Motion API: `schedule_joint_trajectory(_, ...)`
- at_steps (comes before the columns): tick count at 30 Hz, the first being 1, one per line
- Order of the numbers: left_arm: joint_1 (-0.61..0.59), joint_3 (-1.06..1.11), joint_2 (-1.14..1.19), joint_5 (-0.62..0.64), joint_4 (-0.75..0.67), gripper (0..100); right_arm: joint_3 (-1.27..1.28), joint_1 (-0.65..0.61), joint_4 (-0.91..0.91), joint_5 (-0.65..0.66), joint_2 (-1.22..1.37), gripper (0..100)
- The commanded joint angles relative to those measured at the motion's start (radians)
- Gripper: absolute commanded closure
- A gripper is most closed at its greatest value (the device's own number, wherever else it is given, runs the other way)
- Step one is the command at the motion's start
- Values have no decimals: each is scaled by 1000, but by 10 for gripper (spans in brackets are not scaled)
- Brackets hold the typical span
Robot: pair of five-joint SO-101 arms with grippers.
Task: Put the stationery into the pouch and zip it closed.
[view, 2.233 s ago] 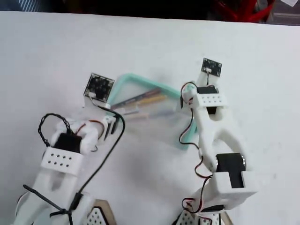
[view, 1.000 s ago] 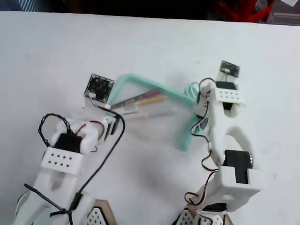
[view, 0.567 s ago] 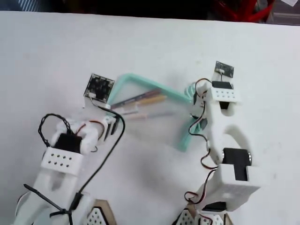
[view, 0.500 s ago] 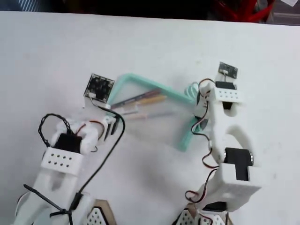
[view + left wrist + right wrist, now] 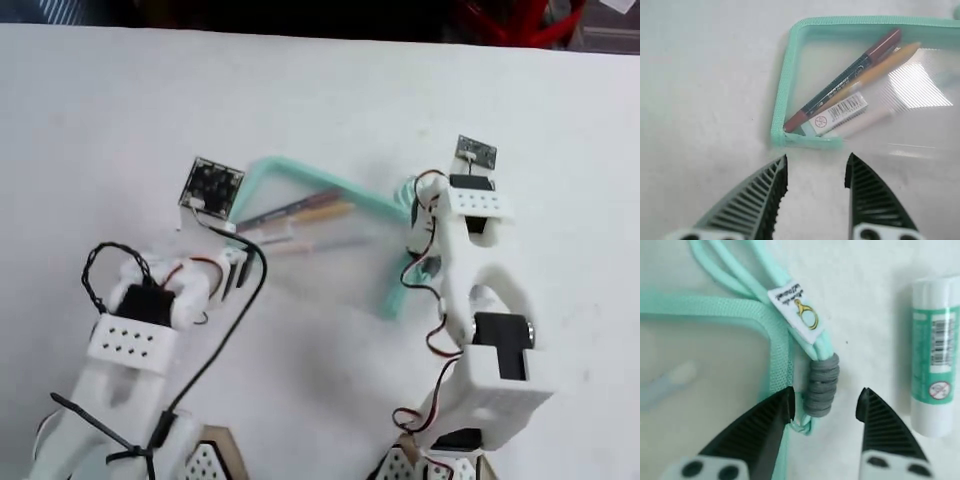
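A: What is the biggest thing here?

B: The white surface (image 5: 120, 100). On it stand two white arms: the left arm (image 5: 130, 340) at the near left and the right arm (image 5: 480, 300) at the near right.

A: And where is the pouch?

B: The pouch (image 5: 330, 185) is clear with a mint-green edge. It lies flat in the middle of the surface, between the two arms.

A: How are the fingers of each gripper?

B: The left gripper (image 5: 816, 165) has its fingers apart and they hold nothing. It hangs just on the near side of the pouch's left corner, without touching it. The right gripper (image 5: 826, 400) is at the right end of the pouch. Its fingers are also spread and empty.

A: Where is the stationery?

B: A glue stick (image 5: 935, 355) lies on the surface outside the pouch, just beside the right gripper. Inside the pouch, a dark red marker (image 5: 850, 75), a yellow pen (image 5: 880, 65) and a pale pink pen (image 5: 865, 122) lie slanted, side by side. A white eraser (image 5: 837, 117) lies in the corner close to the left gripper.

A: Anything smaller?

B: Yes, the pouch has a mint cord (image 5: 725, 265), bound by a grey wrapping (image 5: 821, 385). This wrapping sits between the right fingers and touches neither of them. A small white label (image 5: 795, 310) is on the cord, just above the wrapping.
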Motion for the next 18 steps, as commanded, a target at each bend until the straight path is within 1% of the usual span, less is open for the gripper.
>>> schedule_joint_trajectory(1, 7, -6, -4, 3, -23, 804, -43, 27, -12, 0, 30, 800)
schedule_joint_trajectory(4, 7, -6, -4, 3, -23, 804, -60, 36, -13, 0, 82, 837)
schedule_joint_trajectory(9, 5, -6, -4, 9, -20, 801, -107, 31, 7, 0, 139, 857)
schedule_joint_trajectory(11, 5, -6, -4, 9, -17, 794, -132, 31, 27, 11, 139, 896)
schedule_joint_trajectory(13, 7, -6, -4, 11, -15, 757, -164, 30, 48, 29, 117, 957)
schedule_joint_trajectory(14, 7, -6, -5, 11, -15, 736, -176, 31, 62, 68, 96, 986)
schedule_joint_trajectory(16, 7, -6, -5, 35, -11, 709, -189, 28, 105, 120, 36, 971)
schedule_joint_trajectory(18, 8, -14, -5, 63, 12, 692, -190, 28, 140, 121, -44, 983)
